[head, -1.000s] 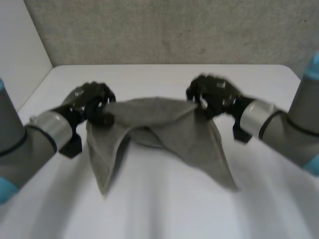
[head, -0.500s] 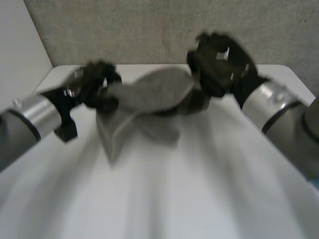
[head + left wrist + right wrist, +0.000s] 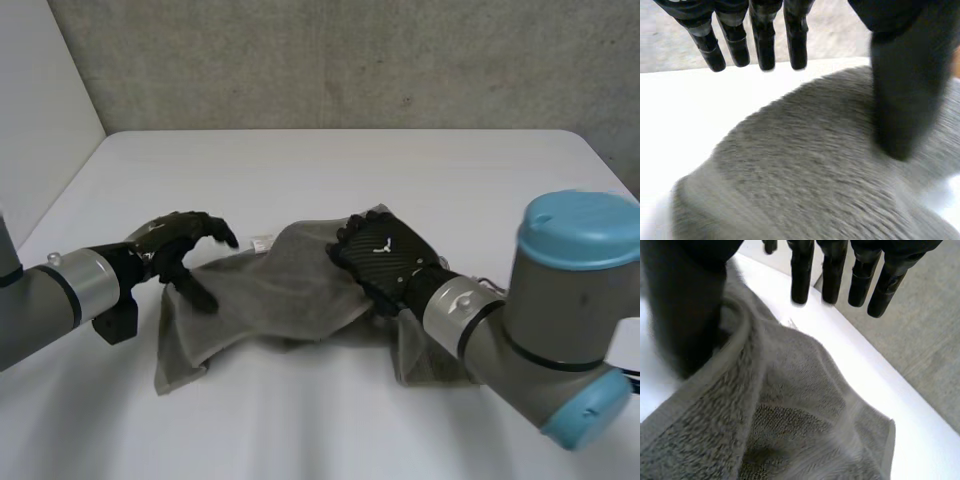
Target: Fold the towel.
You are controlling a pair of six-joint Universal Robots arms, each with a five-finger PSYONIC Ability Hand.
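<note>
While the white worktop [image 3: 330,165] takes up most of what you see, the grey towel [image 3: 270,295] lies rumpled about its middle. It is spread crosswise, with ridges and folds across it rather than lying flat. One loose corner points toward the worktop's near edge on your left side, and the opposite end is bunched beneath the right arm [image 3: 540,330].

That right arm reaches in from the near right corner. The left arm [image 3: 60,300] comes in low from the left edge.

Your right hand [image 3: 385,255] hovers palm down over the towel's right part, back of the hand upward. In its wrist view the fingers [image 3: 832,270] are straight and apart, clear of the cloth, and the thumb [image 3: 687,315] lies against a raised fold of the towel [image 3: 790,405]. Nothing is pinched, so this hand is spread.

Your left hand [image 3: 180,245] is at the towel's left edge. Its fingers [image 3: 763,45] are straight and held above the bare worktop beyond the cloth. Its thumb [image 3: 905,100] points down at the towel [image 3: 805,165], and you cannot tell whether it touches. This hand too is spread and grips nothing.

A small white label [image 3: 262,241] shows at the towel's far edge, between the two hands.
</note>
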